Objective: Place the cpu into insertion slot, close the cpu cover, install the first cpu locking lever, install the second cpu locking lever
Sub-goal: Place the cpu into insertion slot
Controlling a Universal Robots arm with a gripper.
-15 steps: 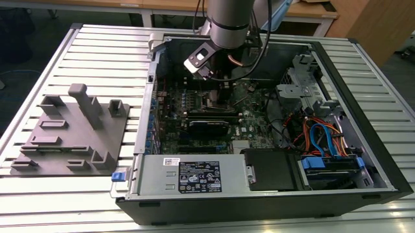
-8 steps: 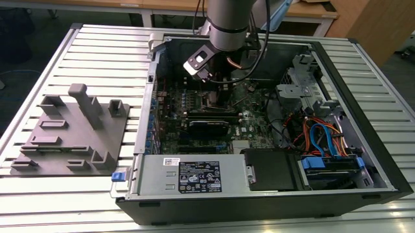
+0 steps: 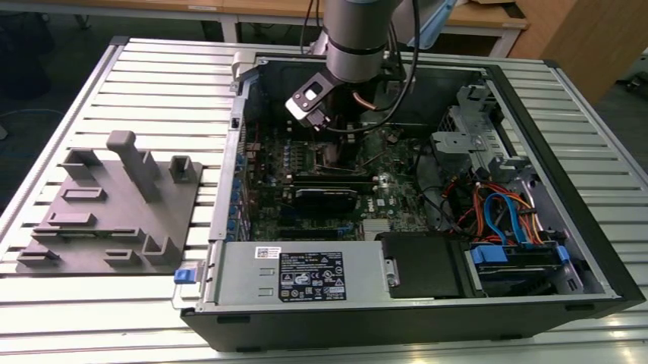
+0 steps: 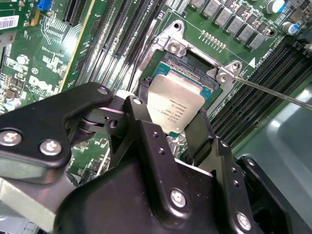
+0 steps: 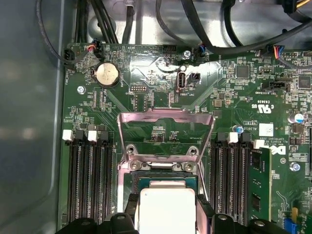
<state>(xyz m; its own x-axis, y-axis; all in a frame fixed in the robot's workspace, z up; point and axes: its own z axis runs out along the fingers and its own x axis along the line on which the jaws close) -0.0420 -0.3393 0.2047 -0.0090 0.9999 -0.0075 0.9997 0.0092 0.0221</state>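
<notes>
Lone grey arm (image 3: 354, 30) comes in from above, last link near vertical, pointing down. Wrist (image 3: 322, 95) tilted a little toward exterior view's left, with boxy black-and-silver block on its side. Pincer (image 4: 169, 114) faces downward in both wrist views. Black fingers (image 4: 141, 105) sit one each side of cpu (image 4: 173, 100), pressed against opposite edges, gripping it.
</notes>
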